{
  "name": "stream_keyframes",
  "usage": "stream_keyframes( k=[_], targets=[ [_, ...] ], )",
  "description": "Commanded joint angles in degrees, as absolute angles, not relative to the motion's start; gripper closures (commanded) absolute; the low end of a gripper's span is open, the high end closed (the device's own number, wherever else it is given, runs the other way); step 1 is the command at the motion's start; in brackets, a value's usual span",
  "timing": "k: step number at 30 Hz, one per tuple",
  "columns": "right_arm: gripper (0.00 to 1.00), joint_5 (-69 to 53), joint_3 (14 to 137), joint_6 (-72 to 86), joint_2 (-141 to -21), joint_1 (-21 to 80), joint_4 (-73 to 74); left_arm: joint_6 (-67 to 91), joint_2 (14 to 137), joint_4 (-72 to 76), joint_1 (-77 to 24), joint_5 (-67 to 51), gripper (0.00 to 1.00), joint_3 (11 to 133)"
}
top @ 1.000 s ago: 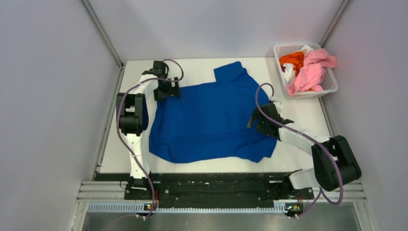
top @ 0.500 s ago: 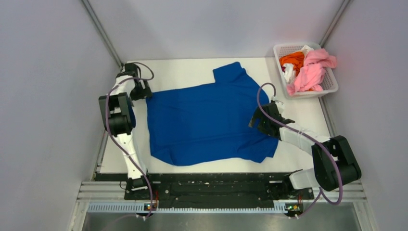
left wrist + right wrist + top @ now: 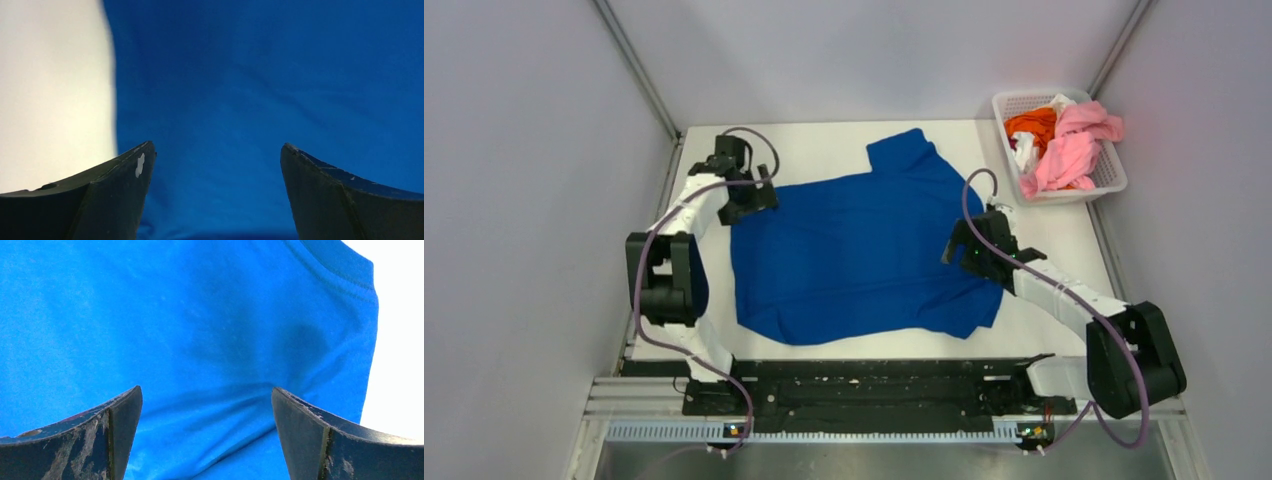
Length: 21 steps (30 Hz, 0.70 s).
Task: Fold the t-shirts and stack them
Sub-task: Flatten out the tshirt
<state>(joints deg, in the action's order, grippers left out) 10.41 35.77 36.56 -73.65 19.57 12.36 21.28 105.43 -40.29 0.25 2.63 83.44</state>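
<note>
The blue t-shirt (image 3: 854,250) is spread on the surface (image 3: 824,140); left tool (image 3: 746,198) and right tool (image 3: 969,255) are held wide open, empty, over opposite edges. Limp, light cloth: corners are best pinched.

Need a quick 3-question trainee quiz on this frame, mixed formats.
1. True or false: the blue shirt lies in the basket.
2. Which is open? A) left end effector only B) right end effector only C) both
3. Fill in: the basket sits at the table's far-____ corner.
Key: 1 false, it lies on the table; 2 C; 3 right.
</note>
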Motion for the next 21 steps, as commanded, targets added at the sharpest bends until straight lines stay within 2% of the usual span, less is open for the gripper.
stream_keyframes(
  k=[1,5,9,15,21],
  targets=[
    [0.01,8.0,41.4,30.5,-70.5,20.0,12.2,26.6,99.2,-35.0,-3.8,-0.7,0.01,75.5],
    [0.01,5.4,47.6,26.4,-74.1,20.2,8.9,28.5,99.7,-32.1,-3.9,-0.6,0.01,72.3],
    [0.01,6.1,54.5,23.5,-83.8,20.3,6.7,28.4,104.5,-29.6,-3.5,-3.5,0.01,74.5],
    [0.01,9.0,64.4,22.6,-97.0,19.9,7.4,29.2,115.5,-33.6,-1.8,-4.0,0.01,84.6],
    [0.01,9.1,65.3,26.3,-103.3,17.2,6.8,28.9,126.5,-38.5,-0.7,-7.8,0.01,94.7]
  ],
)
